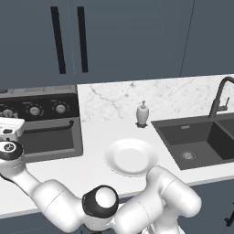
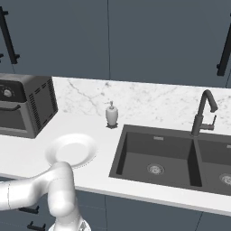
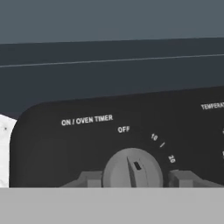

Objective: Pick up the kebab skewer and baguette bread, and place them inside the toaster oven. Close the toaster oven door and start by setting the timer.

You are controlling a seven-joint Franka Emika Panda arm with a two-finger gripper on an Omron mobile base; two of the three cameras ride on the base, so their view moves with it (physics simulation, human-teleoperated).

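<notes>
From the left: the toaster oven [image 1: 43,123] stands on the white counter [image 1: 91,171] at the far left in the left base view, its back against the marble wall. Its door [image 1: 45,139] is up and closed, w/ the thin bar handle across the top of the glass. Above the door are the knobs of the top panel. The arm reaches to the left edge of that view, in front of the oven.

In the hand view the gripper [image 3: 133,179] is right at the timer knob [image 3: 132,169], under the label "ON / OVEN TIMER". One fingertip [image 3: 89,179] is just left of the knob and the other just right, so the jaws stand a bit apart around the knob; if they touch it, I cannot tell. The pointer mark on the knob looks a little right of "OFF", toward the 10.

Next to the right, a white plate [image 1: 131,156] lies on the counter, near its front edge. Behind it, by the wall, is a soap dispenser [image 1: 142,113]. Further right is the dark sink [image 2: 158,155] w/ a black faucet [image 2: 204,113] behind it.

Kebab skewer and baguette bread: cannot see them on the counter or plate; the oven glass is too dark to tell.
</notes>
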